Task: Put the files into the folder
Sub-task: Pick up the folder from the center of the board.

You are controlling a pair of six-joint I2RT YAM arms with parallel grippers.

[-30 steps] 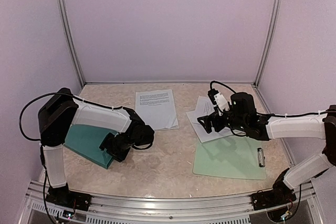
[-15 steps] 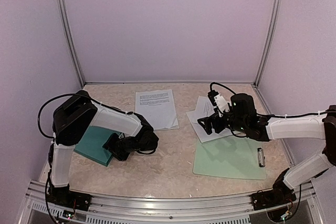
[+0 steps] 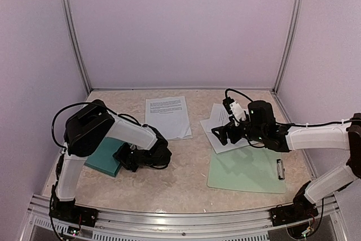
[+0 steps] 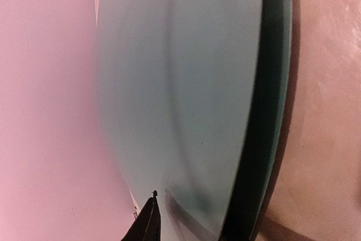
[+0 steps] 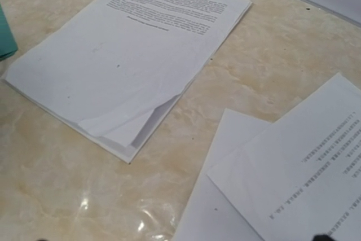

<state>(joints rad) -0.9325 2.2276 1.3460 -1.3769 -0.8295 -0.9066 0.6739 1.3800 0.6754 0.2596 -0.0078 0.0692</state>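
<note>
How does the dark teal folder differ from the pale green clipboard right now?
The folder is dark teal, at the left, with the left gripper at its edge; the clipboard is pale mint, at the right, free of any gripper, with a metal clip. Both are thin green rectangles.

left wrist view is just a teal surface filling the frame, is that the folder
Observer: Yes. The folder lies flat at the left side of the table, and the left gripper is at its right edge.
Operator: where are the papers from there
Observer: One stack of papers lies mid-table, behind the folder and to its right, apart from it.
Operator: and the other side
Observer: The right gripper hangs open over a few loose sheets, fanned out at the far edge of a pale green clipboard.
</note>
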